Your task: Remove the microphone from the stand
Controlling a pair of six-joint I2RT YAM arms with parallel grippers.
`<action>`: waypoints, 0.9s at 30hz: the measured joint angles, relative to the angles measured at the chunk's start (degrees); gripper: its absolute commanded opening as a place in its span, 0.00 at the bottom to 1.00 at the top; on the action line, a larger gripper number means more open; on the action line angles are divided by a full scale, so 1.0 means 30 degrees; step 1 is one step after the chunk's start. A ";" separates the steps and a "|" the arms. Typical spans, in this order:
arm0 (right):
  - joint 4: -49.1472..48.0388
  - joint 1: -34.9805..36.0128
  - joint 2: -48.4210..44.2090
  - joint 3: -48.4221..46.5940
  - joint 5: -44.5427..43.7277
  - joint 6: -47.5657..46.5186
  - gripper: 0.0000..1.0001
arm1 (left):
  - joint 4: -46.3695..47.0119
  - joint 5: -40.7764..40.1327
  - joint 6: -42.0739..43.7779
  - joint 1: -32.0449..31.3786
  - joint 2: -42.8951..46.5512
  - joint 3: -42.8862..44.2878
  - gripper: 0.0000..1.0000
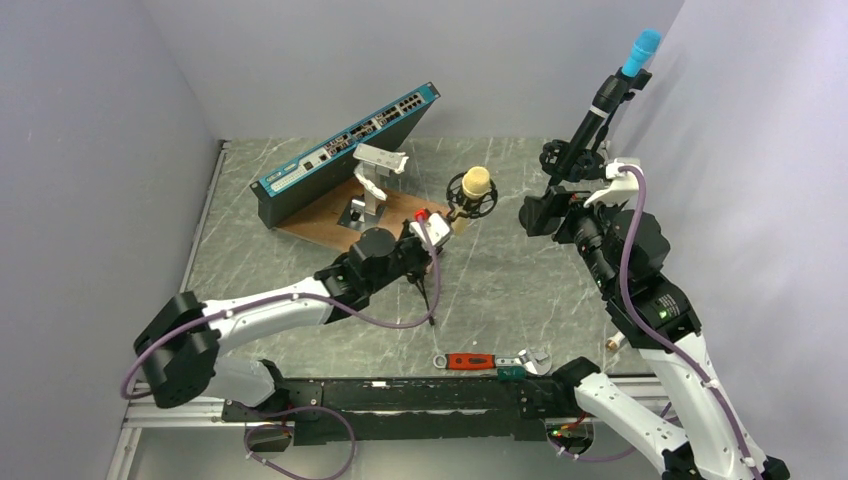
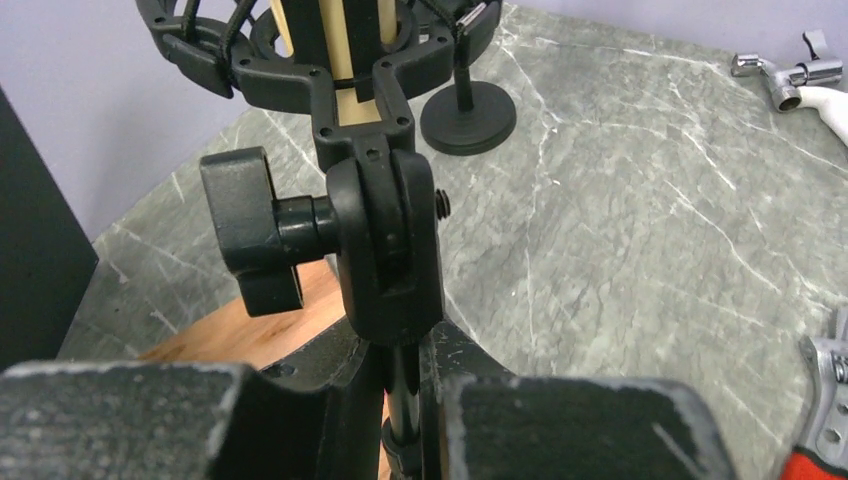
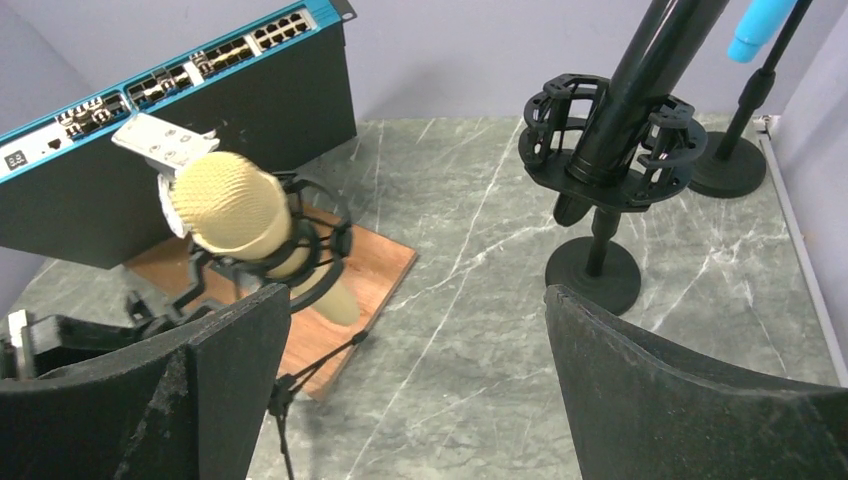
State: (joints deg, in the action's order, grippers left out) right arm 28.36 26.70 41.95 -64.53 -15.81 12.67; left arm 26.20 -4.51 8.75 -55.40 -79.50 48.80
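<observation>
A gold microphone (image 1: 478, 183) sits in a black shock mount on a thin black tripod stand at the table's middle. It also shows in the right wrist view (image 3: 235, 210) and in the left wrist view (image 2: 335, 40). My left gripper (image 1: 432, 232) is shut on the stand's thin pole (image 2: 405, 400), just below the mount's swivel joint and its knob (image 2: 250, 230). My right gripper (image 1: 540, 215) is open and empty, hovering to the right of the microphone, with its fingers (image 3: 680, 390) wide apart and facing it.
A long black microphone (image 3: 640, 80) stands in a second shock mount on a round base (image 3: 593, 275) at the back right, with a blue-tipped stand (image 3: 760, 30) behind it. A network switch (image 1: 350, 135) leans over a wooden board (image 1: 340, 215). A red-handled wrench (image 1: 480, 361) lies near the front edge.
</observation>
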 measured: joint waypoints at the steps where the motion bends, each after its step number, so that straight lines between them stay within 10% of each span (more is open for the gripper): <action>1: -0.0007 -0.0007 0.0051 0.0000 0.0029 -0.0007 1.00 | -0.0036 0.0095 -0.0007 0.0102 0.0495 -0.0393 0.00; 27: -0.0262 0.0328 0.5085 -0.1661 0.6353 0.0678 1.00 | -0.1698 0.3643 -0.2659 0.2069 1.1803 -0.8422 0.00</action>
State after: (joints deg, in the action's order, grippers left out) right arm 27.57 27.68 57.21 -69.52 3.25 14.70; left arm 21.10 6.42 0.78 -49.19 -44.10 23.53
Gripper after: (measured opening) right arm 0.997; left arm 0.180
